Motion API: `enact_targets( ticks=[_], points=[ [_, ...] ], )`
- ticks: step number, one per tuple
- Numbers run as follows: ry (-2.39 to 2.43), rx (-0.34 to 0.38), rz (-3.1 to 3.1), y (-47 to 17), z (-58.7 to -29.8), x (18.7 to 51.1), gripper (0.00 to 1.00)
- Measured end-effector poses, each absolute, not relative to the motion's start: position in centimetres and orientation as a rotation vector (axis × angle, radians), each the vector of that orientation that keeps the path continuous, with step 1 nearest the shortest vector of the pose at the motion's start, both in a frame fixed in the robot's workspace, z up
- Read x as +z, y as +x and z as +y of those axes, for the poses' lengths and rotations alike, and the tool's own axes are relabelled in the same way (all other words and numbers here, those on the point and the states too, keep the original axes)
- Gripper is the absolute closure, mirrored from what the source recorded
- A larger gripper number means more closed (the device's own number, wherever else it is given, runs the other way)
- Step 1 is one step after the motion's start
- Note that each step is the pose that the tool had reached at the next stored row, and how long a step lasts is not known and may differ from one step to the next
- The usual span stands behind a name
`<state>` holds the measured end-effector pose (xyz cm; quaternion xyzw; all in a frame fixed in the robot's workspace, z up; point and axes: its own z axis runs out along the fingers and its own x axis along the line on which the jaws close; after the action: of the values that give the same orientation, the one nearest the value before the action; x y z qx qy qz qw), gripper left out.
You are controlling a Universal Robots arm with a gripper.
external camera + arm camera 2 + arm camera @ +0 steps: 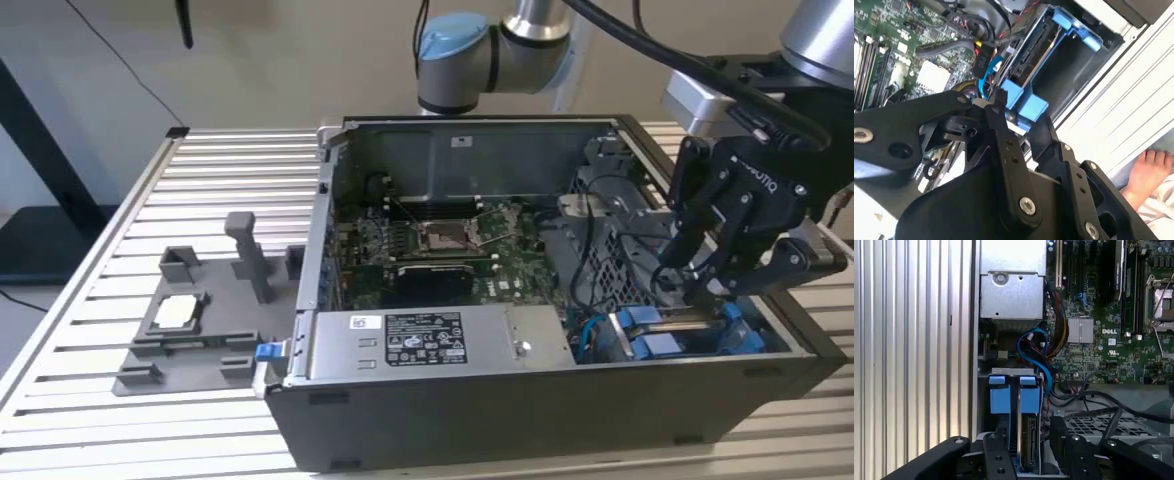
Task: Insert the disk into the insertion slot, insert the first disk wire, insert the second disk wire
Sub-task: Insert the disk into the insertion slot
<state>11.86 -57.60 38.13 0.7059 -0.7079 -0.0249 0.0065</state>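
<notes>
An open computer case (pixel 534 410) lies on a slatted metal table (pixel 227 200); the arm comes in from the far side and reaches down into the case's near corner on the exterior view's right; there the gripper (pixel 701 290) hangs low over the insertion slot (pixel 1076 75), a dark bay with blue latches at its end

In both wrist views the disk (pixel 1030 447) stands on edge inside that slot, against one of its walls, with the rest of the bay dark and open beside it; its blue carrier tabs (pixel 1024 105) rise at the end closest to the tool; the gripper (pixel 1021 117) is over the slot, clear of the blue plastic

A blue cable (pixel 1039 350) loops just beside the slot, between it and the silver power supply box (pixel 1011 290), with black and coloured wires bundled near it; where its ends go is hidden; the green motherboard (pixel 441 240) fills the case floor farther in

On the table at the exterior view's left, well apart from the case, a grey fixture (pixel 187 350) holds a small square processor chip (pixel 176 314)
</notes>
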Motion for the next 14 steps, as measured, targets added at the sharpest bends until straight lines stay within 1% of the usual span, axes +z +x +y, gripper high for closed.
enact_targets(
  ticks=[14],
  points=[
    [2.213, -0.077, -2.210, 11.85, -57.60, 38.13, 0.53]
  ],
)
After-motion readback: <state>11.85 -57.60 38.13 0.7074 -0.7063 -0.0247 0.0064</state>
